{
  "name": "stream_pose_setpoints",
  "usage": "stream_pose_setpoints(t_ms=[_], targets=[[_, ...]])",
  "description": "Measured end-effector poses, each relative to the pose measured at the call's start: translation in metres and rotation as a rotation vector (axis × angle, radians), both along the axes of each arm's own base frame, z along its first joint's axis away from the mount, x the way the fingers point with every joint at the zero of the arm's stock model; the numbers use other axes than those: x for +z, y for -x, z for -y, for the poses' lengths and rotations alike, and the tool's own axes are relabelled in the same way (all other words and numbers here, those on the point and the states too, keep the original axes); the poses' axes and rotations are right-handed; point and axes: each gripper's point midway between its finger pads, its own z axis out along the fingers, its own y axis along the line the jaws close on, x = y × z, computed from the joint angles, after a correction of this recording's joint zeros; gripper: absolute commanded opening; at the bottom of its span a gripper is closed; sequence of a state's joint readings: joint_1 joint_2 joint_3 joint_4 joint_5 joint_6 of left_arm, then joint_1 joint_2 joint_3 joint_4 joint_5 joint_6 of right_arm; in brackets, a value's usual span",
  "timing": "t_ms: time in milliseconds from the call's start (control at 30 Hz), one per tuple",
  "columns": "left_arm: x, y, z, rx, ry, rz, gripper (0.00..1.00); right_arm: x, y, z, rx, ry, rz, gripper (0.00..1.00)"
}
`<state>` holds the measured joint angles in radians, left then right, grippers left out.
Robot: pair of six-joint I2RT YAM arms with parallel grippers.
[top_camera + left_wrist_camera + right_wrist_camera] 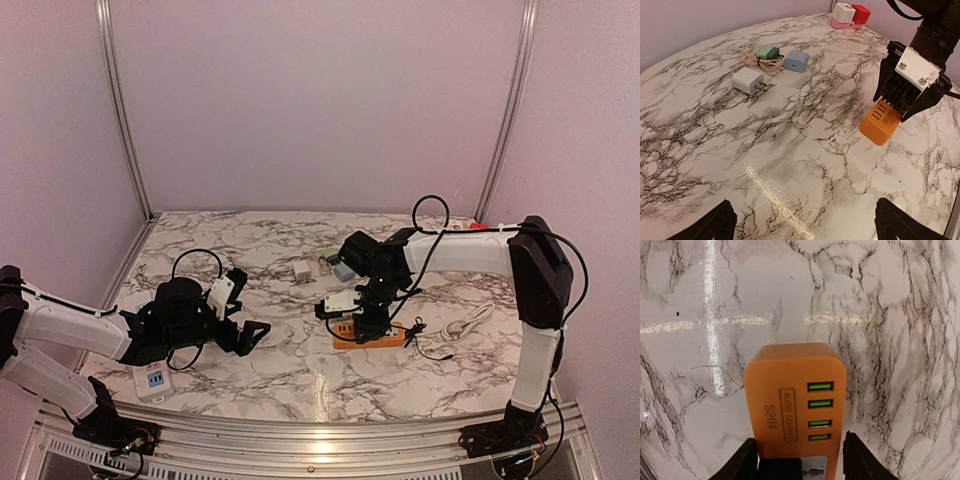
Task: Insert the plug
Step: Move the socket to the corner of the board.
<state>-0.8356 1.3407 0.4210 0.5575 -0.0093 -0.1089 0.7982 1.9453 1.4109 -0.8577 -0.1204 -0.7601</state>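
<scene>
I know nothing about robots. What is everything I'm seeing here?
orange plastic power strip: one, orange with green USB sockets, on the right arm's side
white square wall charger: one, white, mid-table
blue-grey cube charger: one, blue-grey, near the white one
green charger with coiled beige cable: one, green, beside the blue-grey one
small cube adapters: cluster, white, red and pink, far edge; count unclear
white socket block: one, white with blue outlets, near edge by the left arm
loose white cable: one, white, right of the strip
marble-patterned table: one, white with dark veins, under everything
left hand: one, black, open over bare table
right hand: one, black, straddling the strip
</scene>
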Motion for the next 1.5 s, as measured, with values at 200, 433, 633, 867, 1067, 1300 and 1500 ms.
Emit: stream_pose_setpoints(t_ms=[200, 433, 633, 867, 1067, 1300, 1500], targets=[[0.0, 0.0, 0.0, 0.0, 0.0, 0.0, 0.99, 0.0, 0.0, 0.0, -0.002, 0.0, -0.001, 0.39], [0.0, 0.0, 0.0, 0.002, 0.0, 0.0, 0.99, 0.0, -0.008, 0.006, -0.034, 0.003, 0.009, 0.39], [0.0, -0.001, -0.001, 0.003, 0.0, 0.0, 0.99, 0.0, -0.036, 0.031, -0.134, 0.019, 0.037, 0.39], [0.0, -0.001, -0.001, 0.003, 0.0, 0.0, 0.99, 0.002, -0.078, 0.07, -0.255, 0.049, 0.111, 0.4], [0.003, 0.001, -0.003, 0.002, 0.007, 0.006, 0.99, 0.002, -0.119, 0.1, -0.375, 0.071, 0.151, 0.4], [0.004, 0.001, -0.002, 0.002, 0.01, 0.009, 0.99, 0.004, -0.179, 0.164, -0.624, 0.097, 0.213, 0.4], [0.004, 0.001, -0.002, 0.002, 0.01, 0.009, 0.99, 0.004, -0.201, 0.201, -0.74, 0.124, 0.249, 0.42]])
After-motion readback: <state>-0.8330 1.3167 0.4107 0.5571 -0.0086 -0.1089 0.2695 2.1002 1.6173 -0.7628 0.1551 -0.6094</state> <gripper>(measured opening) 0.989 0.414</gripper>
